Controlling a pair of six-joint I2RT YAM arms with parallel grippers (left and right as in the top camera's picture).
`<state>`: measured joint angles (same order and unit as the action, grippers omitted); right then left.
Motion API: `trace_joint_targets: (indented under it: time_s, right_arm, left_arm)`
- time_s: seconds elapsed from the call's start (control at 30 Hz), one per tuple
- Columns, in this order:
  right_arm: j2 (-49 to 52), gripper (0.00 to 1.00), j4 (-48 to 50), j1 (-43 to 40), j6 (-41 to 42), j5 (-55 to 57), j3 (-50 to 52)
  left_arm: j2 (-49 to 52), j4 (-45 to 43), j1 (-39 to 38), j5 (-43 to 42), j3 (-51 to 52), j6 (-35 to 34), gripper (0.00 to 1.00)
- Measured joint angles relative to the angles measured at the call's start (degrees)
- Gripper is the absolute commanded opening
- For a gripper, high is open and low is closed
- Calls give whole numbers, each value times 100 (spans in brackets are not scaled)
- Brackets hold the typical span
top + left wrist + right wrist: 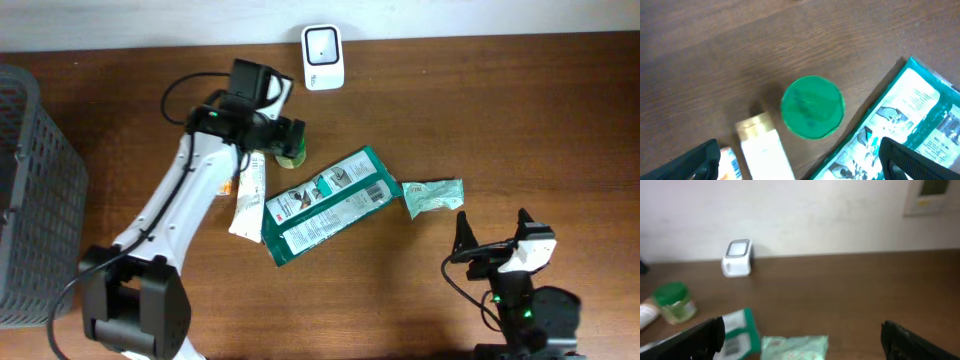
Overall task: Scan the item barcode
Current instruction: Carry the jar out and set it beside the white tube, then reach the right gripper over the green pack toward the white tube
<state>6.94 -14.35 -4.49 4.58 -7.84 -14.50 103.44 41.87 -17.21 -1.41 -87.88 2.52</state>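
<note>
A white barcode scanner (323, 57) stands at the table's back edge, also in the right wrist view as the scanner (737, 257). My left gripper (286, 137) hovers open over a green-lidded jar (293, 153); in its wrist view the jar's lid (812, 106) lies ahead of the left gripper (802, 167), nothing between the fingers. A teal and white packet (325, 205) with a barcode lies mid-table. A pale green pouch (433, 195) lies to its right. My right gripper (492, 245) stands open near the front right, empty, facing the pouch (795, 347).
A white tube (247, 200) lies left of the teal packet, its end showing in the left wrist view as the tube (765, 152). A grey mesh basket (35, 190) stands at the left edge. Behind the scanner is a white wall.
</note>
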Motion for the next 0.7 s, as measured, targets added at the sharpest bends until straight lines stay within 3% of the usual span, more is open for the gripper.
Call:
trace_joint_targets:
  time_s: [0.27,0.47,0.67,0.7]
  right_arm:
    - [2747,98,-1287,-4,-4,-1056,-2339]
    - [5217,98,-3193,-4,4,-1762,-4572]
    - [6424,99,-3438,-4,13,-2640,-5276]
    - [6553,92,-3438,-4,11,-2824,-5281]
  left_arm:
    - [-33,789,874,-466,-428,0,99]
    - [-61,981,1375,-564,-463,2,99]
    - [-66,1154,1742,-570,-463,2,99]
    - [-66,1193,1773,-570,-463,2,99]
